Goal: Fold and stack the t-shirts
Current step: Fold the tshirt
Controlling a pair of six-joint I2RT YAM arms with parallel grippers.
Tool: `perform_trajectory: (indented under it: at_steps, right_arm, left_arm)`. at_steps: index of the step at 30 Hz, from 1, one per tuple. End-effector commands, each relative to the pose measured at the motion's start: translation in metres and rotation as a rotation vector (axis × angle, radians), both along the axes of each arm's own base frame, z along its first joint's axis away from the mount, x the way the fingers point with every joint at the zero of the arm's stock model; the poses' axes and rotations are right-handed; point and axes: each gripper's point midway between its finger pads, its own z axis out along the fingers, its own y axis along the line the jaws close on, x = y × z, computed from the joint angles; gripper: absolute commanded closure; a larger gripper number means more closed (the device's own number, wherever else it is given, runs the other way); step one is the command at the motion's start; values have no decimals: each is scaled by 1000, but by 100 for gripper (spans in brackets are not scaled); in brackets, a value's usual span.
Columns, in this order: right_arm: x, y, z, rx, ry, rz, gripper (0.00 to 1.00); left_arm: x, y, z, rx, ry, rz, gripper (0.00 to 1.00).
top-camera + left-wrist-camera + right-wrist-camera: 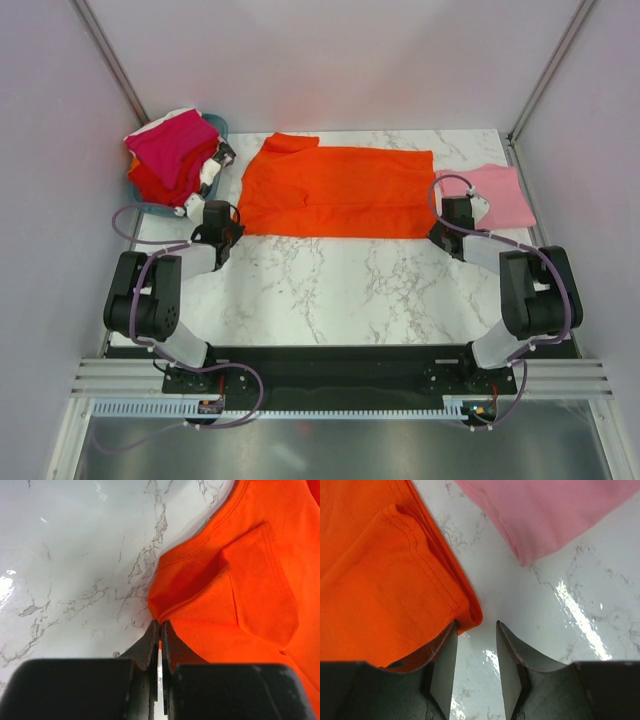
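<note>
The bright orange-red t-shirt [335, 190] lies folded into a wide flat band across the back of the marble table. My left gripper [232, 232] is at its near left corner. In the left wrist view the jaws [160, 625] are shut on the edge of the orange cloth [250, 580]. My right gripper [440, 232] is at the near right corner. It is open [476, 627], with the orange corner just beyond its left fingertip and bare table between the fingers. A folded light pink t-shirt [497, 195] lies at the far right and also shows in the right wrist view [550, 515].
A teal basket [150, 207] at the back left holds a pile of magenta [172, 145], red and white shirts. Grey walls close in the table on three sides. The marble table [330, 290] is bare in front of the orange shirt.
</note>
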Motion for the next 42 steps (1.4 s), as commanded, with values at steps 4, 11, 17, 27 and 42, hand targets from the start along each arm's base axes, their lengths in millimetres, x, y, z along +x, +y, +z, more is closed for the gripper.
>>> perform_trajectory:
  at_steps: [4, 11, 17, 27, 42]
  right_arm:
    - [20, -2, 2, 9, -30, -31, 59]
    - [24, -13, -2, -11, -20, -64, 83]
    - [20, -16, -2, -10, -16, -65, 100]
    - [-15, -4, 12, 41, -14, -6, 100]
    - [-118, 1, 45, 124, -39, -5, 100]
  left_arm:
    - [5, 3, 14, -13, -54, 23, 98]
    - [3, 3, 14, -11, -52, 24, 98]
    - [0, 5, 17, -6, -55, 28, 98]
    - [-38, 0, 9, -63, -32, 16, 98]
    - [-150, 5, -6, -167, 2, 56, 98]
